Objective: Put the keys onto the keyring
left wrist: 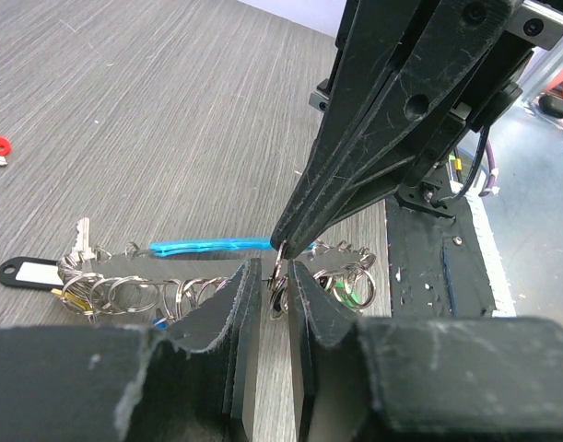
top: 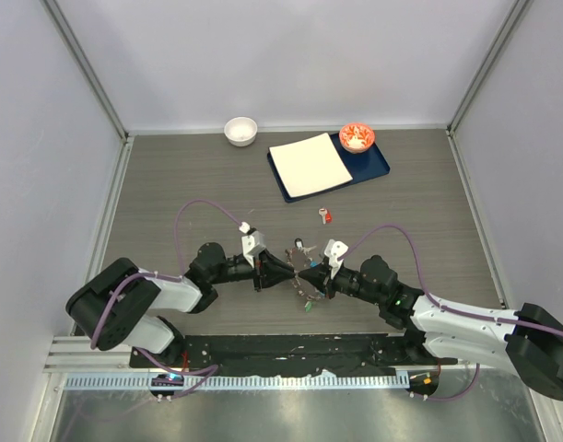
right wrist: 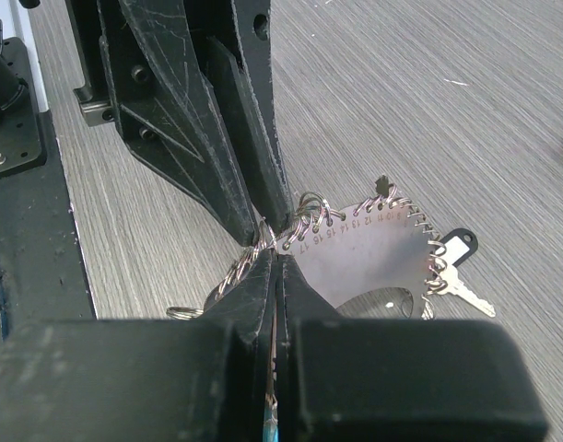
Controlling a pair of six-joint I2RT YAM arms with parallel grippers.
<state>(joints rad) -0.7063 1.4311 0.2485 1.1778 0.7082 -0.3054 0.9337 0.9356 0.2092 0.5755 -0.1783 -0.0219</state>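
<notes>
The keyring, a grey numbered metal plate edged with small split rings and a light blue crescent, lies between the two arms. My right gripper is shut on a small split ring. That ring sits in the narrow gap of my left gripper, whose jaws stand slightly apart. Both tips meet over the ring. A red key lies apart on the table. A green key head hangs on the rings.
A silver key with a black tag hangs from the plate's far end. At the back stand a white bowl, an orange bowl and a blue tray holding a white sheet. The black base rail runs close in front.
</notes>
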